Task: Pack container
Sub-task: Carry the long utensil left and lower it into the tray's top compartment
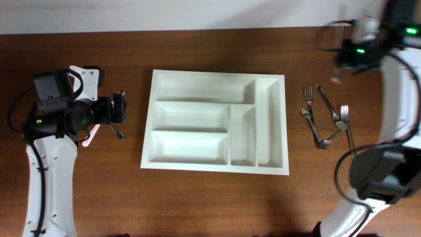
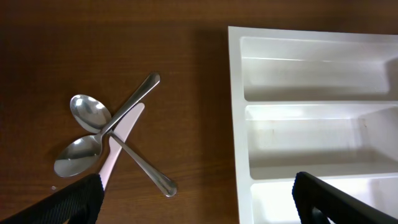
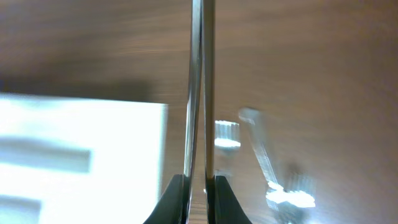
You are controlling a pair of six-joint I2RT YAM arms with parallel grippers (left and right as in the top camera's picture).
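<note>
The tray point(image 1: 217, 74) lies flat in the middle of the brown tabletop point(image 1: 210, 204), between the two arms, long side across.

The left hand point(image 1: 121, 109) hangs just off the tray's left edge with its fingers spread as wide as they go, holding nothing. Under it, two spoons point(image 2: 89, 114) lie crossed on the wood, handle over handle, with a pale knife point(image 2: 111, 165) among them (white to pinkish, lying along one spoon's handle).

The right hand point(image 3: 200, 183) is up near the far right corner, clamped tight on a thin metal piece of cutlery point(image 3: 200, 74); it is seen edge-on and blurred, so I cannot tell which kind. A loose heap of forks point(image 1: 345, 118) and spoons lies on the tabletop right of the tray, apart from it.
</note>
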